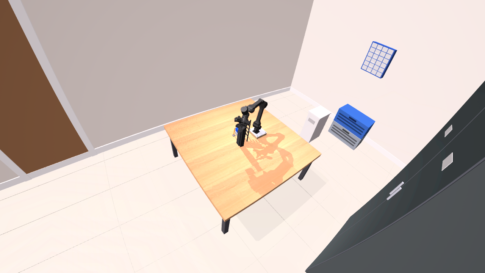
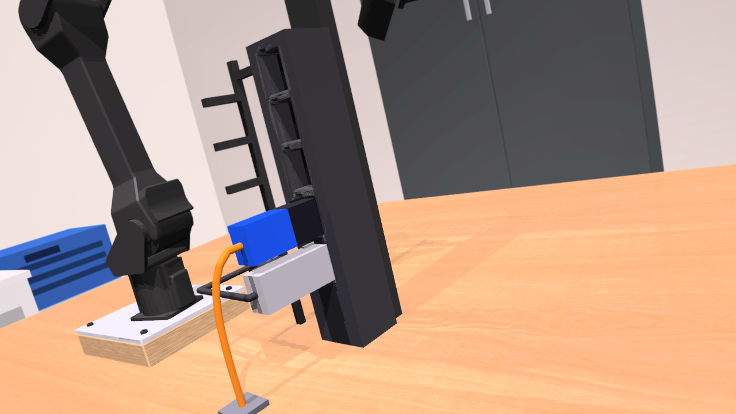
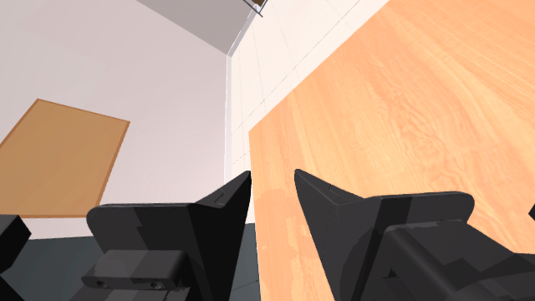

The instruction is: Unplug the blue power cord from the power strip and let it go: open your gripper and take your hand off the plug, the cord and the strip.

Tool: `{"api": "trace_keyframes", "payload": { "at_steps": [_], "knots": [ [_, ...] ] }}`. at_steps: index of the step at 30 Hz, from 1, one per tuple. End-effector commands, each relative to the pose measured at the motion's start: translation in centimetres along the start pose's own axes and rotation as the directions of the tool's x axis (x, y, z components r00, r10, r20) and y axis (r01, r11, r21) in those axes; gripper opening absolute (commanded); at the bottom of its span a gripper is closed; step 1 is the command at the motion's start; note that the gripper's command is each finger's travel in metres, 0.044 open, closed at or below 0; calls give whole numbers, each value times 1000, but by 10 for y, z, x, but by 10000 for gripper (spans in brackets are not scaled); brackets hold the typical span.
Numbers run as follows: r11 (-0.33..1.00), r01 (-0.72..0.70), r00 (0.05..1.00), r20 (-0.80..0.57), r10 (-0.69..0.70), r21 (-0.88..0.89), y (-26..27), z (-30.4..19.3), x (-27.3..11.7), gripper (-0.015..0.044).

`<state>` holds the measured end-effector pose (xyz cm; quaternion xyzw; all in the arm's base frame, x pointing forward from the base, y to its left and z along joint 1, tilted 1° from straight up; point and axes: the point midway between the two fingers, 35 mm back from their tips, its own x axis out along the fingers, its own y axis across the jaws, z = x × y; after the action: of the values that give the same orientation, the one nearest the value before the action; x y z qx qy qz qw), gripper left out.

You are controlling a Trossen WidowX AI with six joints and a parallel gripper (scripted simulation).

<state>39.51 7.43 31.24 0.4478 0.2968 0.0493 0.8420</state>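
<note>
The black power strip [image 1: 241, 136] [image 2: 339, 180] stands upright on the wooden table [image 1: 220, 169] [image 2: 566, 288]. The blue plug [image 2: 262, 236] sits in a low socket of the strip, and its orange cord [image 2: 222, 319] curves down to a small grey foot on the table. A grey plug [image 2: 290, 278] with a black cord sits just below the blue one. My gripper [image 3: 272, 175] [image 1: 239, 119] hangs above the strip's top end, well above the blue plug. Its fingers stand partly apart with nothing between them. One of its fingers [image 2: 378, 23] shows at the top of the exterior view.
A black ladder-like rack [image 2: 246, 135] stands behind the strip. The arm's base plate [image 2: 128, 329] sits left of it. A white box [image 1: 316, 122] and a blue and grey unit [image 1: 352, 125] stand on the floor beyond the table. Dark cabinets [image 1: 423, 186] line the right side.
</note>
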Motion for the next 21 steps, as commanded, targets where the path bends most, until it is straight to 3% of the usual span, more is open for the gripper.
{"api": "trace_keyframes", "payload": {
  "at_steps": [1,9,13,17,21],
  "knots": [
    [994,98,992,76,-102,57,-36,36,-4,160],
    [946,280,947,113,-300,165,-107,65,-20,160],
    [857,401,896,59,-441,323,-150,60,-35,160],
    [721,505,824,-17,-566,474,-190,50,-54,160],
    [445,612,689,-164,-706,654,-240,28,-90,160]
  ]
}}
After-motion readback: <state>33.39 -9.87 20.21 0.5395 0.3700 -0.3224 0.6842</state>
